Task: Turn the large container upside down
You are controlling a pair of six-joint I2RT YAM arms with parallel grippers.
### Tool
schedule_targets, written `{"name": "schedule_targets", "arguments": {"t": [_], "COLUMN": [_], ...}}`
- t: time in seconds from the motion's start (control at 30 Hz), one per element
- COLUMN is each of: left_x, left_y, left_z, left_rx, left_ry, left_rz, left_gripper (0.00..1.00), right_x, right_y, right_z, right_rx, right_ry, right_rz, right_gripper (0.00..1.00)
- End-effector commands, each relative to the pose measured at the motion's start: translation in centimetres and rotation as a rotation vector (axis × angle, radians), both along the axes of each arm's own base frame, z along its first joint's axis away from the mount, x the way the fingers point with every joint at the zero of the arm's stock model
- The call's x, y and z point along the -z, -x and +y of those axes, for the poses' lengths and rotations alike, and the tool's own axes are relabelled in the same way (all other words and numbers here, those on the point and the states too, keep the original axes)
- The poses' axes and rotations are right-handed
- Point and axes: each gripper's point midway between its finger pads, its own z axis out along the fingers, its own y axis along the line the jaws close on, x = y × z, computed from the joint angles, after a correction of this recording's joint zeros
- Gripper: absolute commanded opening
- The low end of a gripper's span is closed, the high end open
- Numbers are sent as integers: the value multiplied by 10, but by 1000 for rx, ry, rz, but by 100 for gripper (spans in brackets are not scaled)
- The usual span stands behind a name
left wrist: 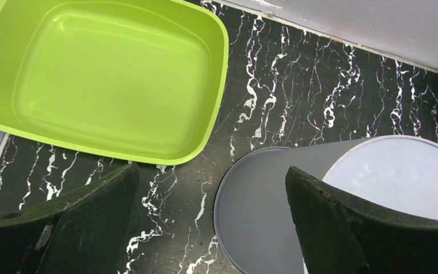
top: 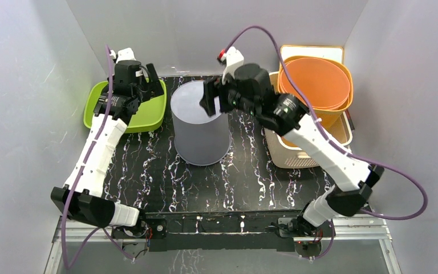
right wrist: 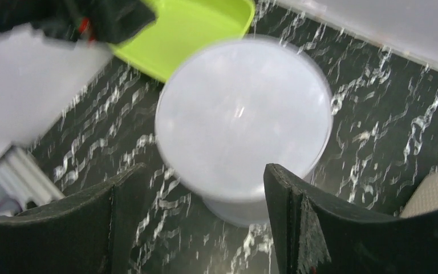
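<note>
The large grey container [top: 199, 128] stands on the black marbled table with a closed flat face upward. It also shows in the left wrist view [left wrist: 268, 211] and the right wrist view [right wrist: 242, 114]. My right gripper [top: 214, 100] hovers open and empty above the container's top right edge, touching nothing; in its own view [right wrist: 205, 168] the container lies below, between the fingers. My left gripper [top: 148, 84] is open and empty, raised to the container's left near the green tray; in its own view [left wrist: 211, 171] the container sits under the right finger [left wrist: 342, 217].
A lime green tray [top: 151, 114] lies at the back left, also in the left wrist view [left wrist: 114, 74]. An orange bucket [top: 316, 83] sits in a beige basket [top: 293, 154] at the back right. White walls close in the sides and back.
</note>
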Motion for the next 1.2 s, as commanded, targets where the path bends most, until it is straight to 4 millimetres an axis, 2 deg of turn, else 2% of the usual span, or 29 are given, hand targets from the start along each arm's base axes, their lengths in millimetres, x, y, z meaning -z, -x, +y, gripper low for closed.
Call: {"name": "schedule_targets", "arguments": {"t": [0.0, 0.07, 0.17, 0.27, 0.37, 0.47, 0.6, 0.77, 0.9, 1.0, 1.17], "left_x": [16, 19, 25, 34, 37, 33, 16, 2, -1, -3, -4], "left_y": [-15, -21, -27, -27, -25, -19, -4, 17, 33, 41, 52], "left_z": [-7, -5, -6, -10, -13, -9, -1, 12, 24, 30, 38], "left_rx": [15, 3, 0, 6, 18, 7, -6, -35, -84, -112, -143], "left_ry": [12, 2, -6, 12, 31, 23, 6, -17, -33, -27, -38], "left_rz": [19, 27, 51, 70, 73, 68, 34, 5, -8, -40, -63], "left_gripper": [98, 98, 98, 98, 98, 98, 98, 98, 98, 98, 98], "right_x": [32, 43, 62, 88, 107, 126, 138, 136, 147, 162, 191], "right_y": [49, 69, 98, 118, 119, 110, 84, 66, 59, 41, -4], "right_z": [-22, -26, -27, -22, -17, -15, -11, 23, 38, 38, 21], "right_rx": [34, 40, 19, -12, 0, 94, 250, 227, 211, 265, 426], "right_ry": [145, 136, 118, 135, 97, 3, -109, -221, -213, -211, -267], "right_rz": [59, 113, 184, 230, 253, 275, 252, 223, 225, 264, 348], "right_gripper": [72, 73, 95, 98, 98, 98, 98, 98, 98, 98, 98]}}
